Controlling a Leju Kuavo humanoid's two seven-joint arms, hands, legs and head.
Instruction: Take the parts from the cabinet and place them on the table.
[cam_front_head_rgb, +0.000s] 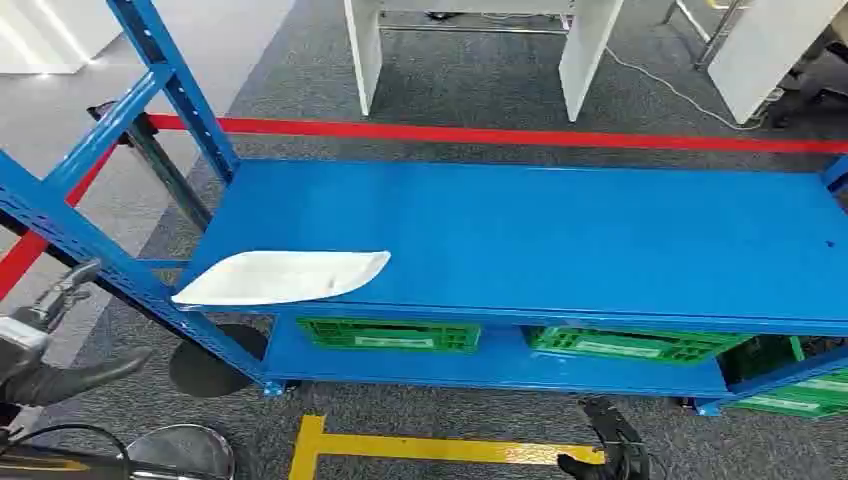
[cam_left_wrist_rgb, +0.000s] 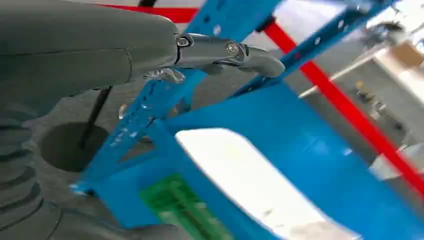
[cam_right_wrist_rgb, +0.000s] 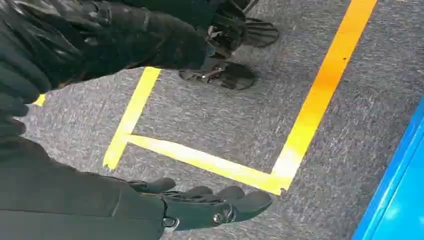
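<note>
Your empty, spread left robot hand (cam_front_head_rgb: 55, 300) at the frame's left edge is nearest the white part (cam_front_head_rgb: 285, 277), lying lengthwise at the blue shelf's (cam_front_head_rgb: 560, 235) front-left; the right robot hand (cam_front_head_rgb: 612, 440) hangs empty.

Blue rack shelf (cam_front_head_rgb: 560, 235) spans the view; white flat part (cam_front_head_rgb: 285, 277) lies at its near-left edge. Green crates (cam_front_head_rgb: 390, 334) on lower shelf. Left hand (cam_front_head_rgb: 50, 300) at far left beside blue upright (cam_front_head_rgb: 75, 240), fingers apart, empty. Right hand (cam_front_head_rgb: 612, 440) low near btm edge, over grey carpet by yellow tape (cam_front_head_rgb: 400, 447). Red floor line (cam_front_head_rgb: 500, 133) behind rack.
</note>
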